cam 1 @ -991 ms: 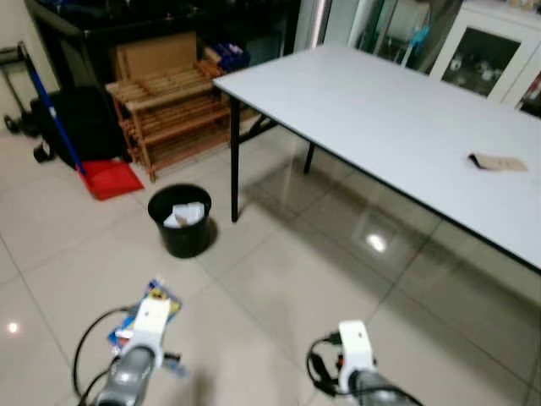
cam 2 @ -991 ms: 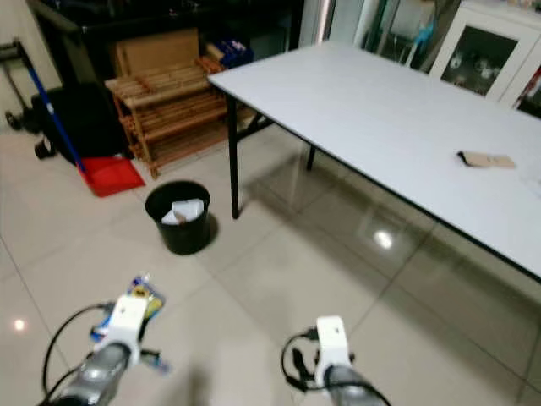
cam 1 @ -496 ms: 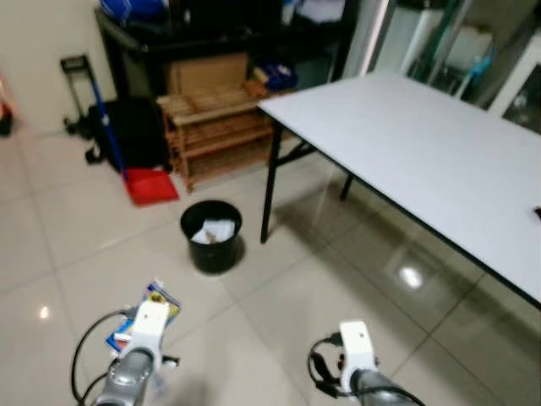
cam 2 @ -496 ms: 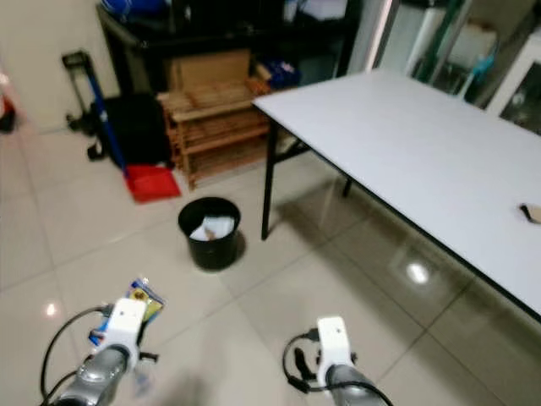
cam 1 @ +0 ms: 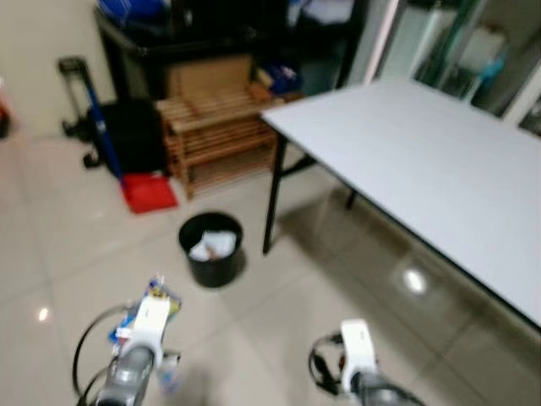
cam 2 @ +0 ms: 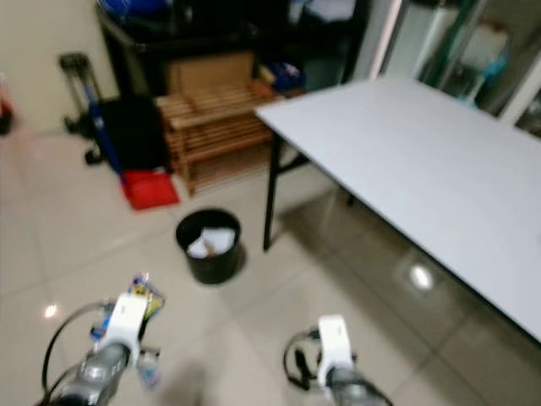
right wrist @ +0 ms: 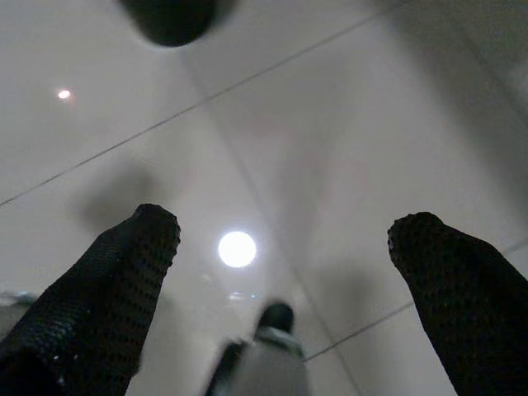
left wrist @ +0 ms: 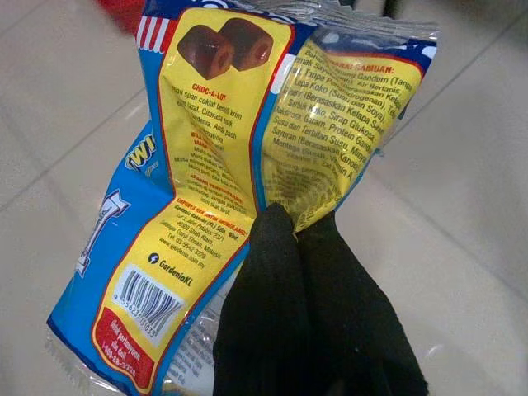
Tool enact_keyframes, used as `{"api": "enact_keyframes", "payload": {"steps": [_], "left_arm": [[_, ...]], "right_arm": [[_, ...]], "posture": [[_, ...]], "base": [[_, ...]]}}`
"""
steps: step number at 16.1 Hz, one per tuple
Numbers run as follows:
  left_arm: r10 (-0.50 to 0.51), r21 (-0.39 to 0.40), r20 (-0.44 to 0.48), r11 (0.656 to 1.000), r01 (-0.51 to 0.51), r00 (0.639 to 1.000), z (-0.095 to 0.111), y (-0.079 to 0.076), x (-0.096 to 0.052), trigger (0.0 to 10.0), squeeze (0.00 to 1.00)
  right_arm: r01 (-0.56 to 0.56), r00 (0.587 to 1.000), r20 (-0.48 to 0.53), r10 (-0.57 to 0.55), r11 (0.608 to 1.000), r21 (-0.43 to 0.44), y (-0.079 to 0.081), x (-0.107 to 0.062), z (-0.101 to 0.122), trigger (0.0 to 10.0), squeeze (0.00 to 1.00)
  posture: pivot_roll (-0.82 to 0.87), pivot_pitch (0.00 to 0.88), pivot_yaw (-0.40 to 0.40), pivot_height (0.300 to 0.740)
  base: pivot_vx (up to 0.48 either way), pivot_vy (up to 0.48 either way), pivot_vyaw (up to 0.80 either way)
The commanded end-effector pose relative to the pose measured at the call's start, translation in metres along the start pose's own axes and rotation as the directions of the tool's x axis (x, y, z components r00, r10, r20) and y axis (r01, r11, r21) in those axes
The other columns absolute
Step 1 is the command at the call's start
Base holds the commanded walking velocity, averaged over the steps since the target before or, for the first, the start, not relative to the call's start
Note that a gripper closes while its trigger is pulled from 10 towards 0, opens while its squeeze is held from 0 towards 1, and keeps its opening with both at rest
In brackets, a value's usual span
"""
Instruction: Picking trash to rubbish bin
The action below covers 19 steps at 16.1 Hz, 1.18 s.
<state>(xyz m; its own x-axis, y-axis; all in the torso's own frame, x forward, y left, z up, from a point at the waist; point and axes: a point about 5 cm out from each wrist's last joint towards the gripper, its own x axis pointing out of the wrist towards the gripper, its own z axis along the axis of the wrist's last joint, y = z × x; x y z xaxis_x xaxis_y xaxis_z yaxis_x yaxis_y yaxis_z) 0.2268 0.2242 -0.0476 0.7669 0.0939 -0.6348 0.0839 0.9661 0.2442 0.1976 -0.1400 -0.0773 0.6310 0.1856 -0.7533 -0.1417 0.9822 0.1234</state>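
Left wrist view: left gripper (left wrist: 293, 227) fingers clench a blue-yellow "CHOC-A-LOT" Gardenia wrapper (left wrist: 239, 148); right gripper (right wrist: 285, 247) fingers spread; black bin (cam 1: 210, 249) ahead.

Blue-and-yellow snack wrapper (left wrist: 247, 140), black bin (cam 1: 210, 248), red dustpan (cam 1: 149, 192), white table (cam 1: 423, 161).

Counts, this moment:
- Bins: 1, black (cam 1: 210, 249), with white scraps inside.
- Wrappers: 1, blue and yellow (left wrist: 239, 140).
- Grippers: 2, left (left wrist: 289, 247) and right (right wrist: 285, 272).
- Tables: 1, white (cam 1: 423, 161).
- Wooden racks: 1 (cam 1: 215, 135).
- Dustpans: 1, red (cam 1: 149, 191).
- Cardboard sheets behind the rack: 1 (cam 1: 211, 74).
- Ceiling-light glints on the floor: 2.
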Motion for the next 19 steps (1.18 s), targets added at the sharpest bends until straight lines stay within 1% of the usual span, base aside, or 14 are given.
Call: {"api": "enact_keyframes", "payload": {"steps": [1, 2, 6, 12, 19], "left_arm": [[-0.026, 0.001, 0.016, 1.000, 0.026, 1.000, 0.0059, -0.0097, 0.0021, 10.0, 0.00], [-0.026, 0.001, 0.016, 1.000, 0.026, 1.000, 0.0061, -0.0097, 0.0022, 10.0, 0.00], [-0.025, -0.002, 0.016, 1.000, 0.025, 1.000, 0.0064, -0.0094, 0.0023, 10.0, 0.00], [-0.026, 0.001, 0.019, 1.000, 0.026, 0.999, 0.0066, -0.0089, 0.0022, 10.0, 0.00], [-0.026, 0.000, 0.020, 1.000, 0.026, 0.999, 0.0075, -0.0094, 0.0026, 10.0, 0.00]], "right_arm": [[0.027, 1.000, 0.000, -0.027, 1.000, -0.013, -0.0101, -0.0023, -0.0010, 10.0, 0.00], [0.031, 0.999, 0.006, -0.031, 0.999, -0.018, -0.0106, -0.0023, -0.0001, 10.0, 0.00], [0.037, 0.999, 0.003, -0.037, 0.999, -0.010, -0.0104, -0.0020, 0.0003, 10.0, 0.00], [0.029, 1.000, -0.002, -0.029, 0.999, 0.015, -0.0093, -0.0021, -0.0014, 10.0, 0.00], [0.024, 1.000, 0.001, -0.024, 0.999, 0.021, -0.0091, -0.0020, -0.0009, 10.0, 0.00]], "posture": [[0.00, 0.036, -0.072, 0.740], [0.00, 0.038, -0.072, 0.740], [0.00, 0.044, -0.071, 0.740], [0.00, 0.049, -0.071, 0.740], [0.00, 0.047, -0.070, 0.740]], "base": [[0.409, 0.000, 0.00], [0.409, 0.000, 0.00], [0.409, 0.000, 0.80], [0.406, 0.000, 0.00], [0.427, 0.000, 0.00]]}}
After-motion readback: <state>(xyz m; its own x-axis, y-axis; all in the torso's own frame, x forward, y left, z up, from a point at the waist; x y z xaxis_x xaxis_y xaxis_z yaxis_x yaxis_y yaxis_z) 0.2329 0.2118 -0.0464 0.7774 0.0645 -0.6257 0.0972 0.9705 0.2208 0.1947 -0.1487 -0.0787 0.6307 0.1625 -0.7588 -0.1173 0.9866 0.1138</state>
